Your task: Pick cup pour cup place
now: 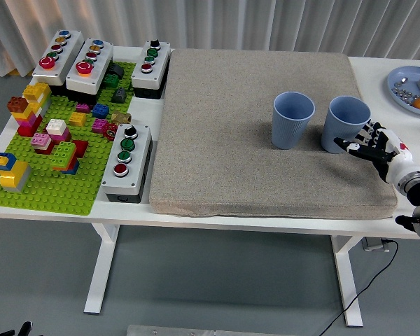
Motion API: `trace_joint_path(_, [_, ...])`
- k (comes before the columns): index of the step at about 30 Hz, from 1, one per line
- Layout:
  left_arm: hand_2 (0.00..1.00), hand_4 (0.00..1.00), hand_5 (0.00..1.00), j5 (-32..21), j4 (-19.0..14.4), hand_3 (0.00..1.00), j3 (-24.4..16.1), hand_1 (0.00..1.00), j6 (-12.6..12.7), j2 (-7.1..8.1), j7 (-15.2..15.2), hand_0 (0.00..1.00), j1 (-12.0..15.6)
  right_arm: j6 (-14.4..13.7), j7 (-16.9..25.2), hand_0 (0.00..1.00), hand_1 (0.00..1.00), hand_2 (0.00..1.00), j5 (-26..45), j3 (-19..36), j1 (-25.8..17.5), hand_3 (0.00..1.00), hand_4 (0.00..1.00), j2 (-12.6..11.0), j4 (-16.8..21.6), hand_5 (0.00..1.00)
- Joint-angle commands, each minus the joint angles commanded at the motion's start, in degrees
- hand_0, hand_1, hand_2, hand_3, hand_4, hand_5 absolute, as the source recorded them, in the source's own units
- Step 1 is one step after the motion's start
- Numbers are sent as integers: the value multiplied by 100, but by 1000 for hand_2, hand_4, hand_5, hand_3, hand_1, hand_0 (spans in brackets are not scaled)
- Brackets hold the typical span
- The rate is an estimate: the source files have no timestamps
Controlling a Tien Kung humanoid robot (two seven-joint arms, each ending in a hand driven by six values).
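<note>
Head view: two light-blue ribbed plastic cups stand upright, well right of centre on the grey felt mat (231, 126) that covers most of the white table (378, 73). Left blue cup (292, 120) sits just left of right blue cup (346, 124), a narrow gap between them, not touching. Right hand (375, 145), white and black with five fingers, comes in from the lower right and sits just right of and slightly nearer than the right blue cup; its fingertips (344, 145) point left at the cup's lower wall, at or almost on it, contact too close to call. Fingers are spread and loose, nothing in the grasp, so the hand is released. Key relation: the right blue cup lies directly left and a little far of the hand, its long axis vertical, open mouth up, so a side wrap around the wall looks to have been the fitting grasp. Only the fingertips of the left hand show, at the bottom left corner, so the right hand is the only one near. Judging by layout, the pick, pour and place are already done; the pour target was likely the left blue cup. Risk: a push could slide the cup into its neighbour. Green building-brick baseplate (52, 150) and grey button boxes (126, 162) lie at far left, a blue plate (409, 87) at far right.
</note>
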Motion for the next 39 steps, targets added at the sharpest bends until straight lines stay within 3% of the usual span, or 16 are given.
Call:
trace_joint_path(15, [733,497,998,59,0,652,-91,708,4,9,-6,695,17,-12,-156,918,918,998,62,315,-534,998,885,-566,1025,316])
trace_joint_path(24, [733,496,997,102,0,651,-127,707,2,14,0,695,2,-28,-151,918,917,998,61,415,-534,998,885,-630,1170,321])
trace_joint_path(30, [731,496,997,98,0,650,-125,708,2,11,7,696,-2,-73,-99,918,918,998,114,473,-176,997,884,-518,939,321])
trace_joint_path(39, [731,494,993,56,0,650,-69,708,-7,34,16,695,-33,-226,63,916,899,993,-73,671,839,982,883,-405,637,331])
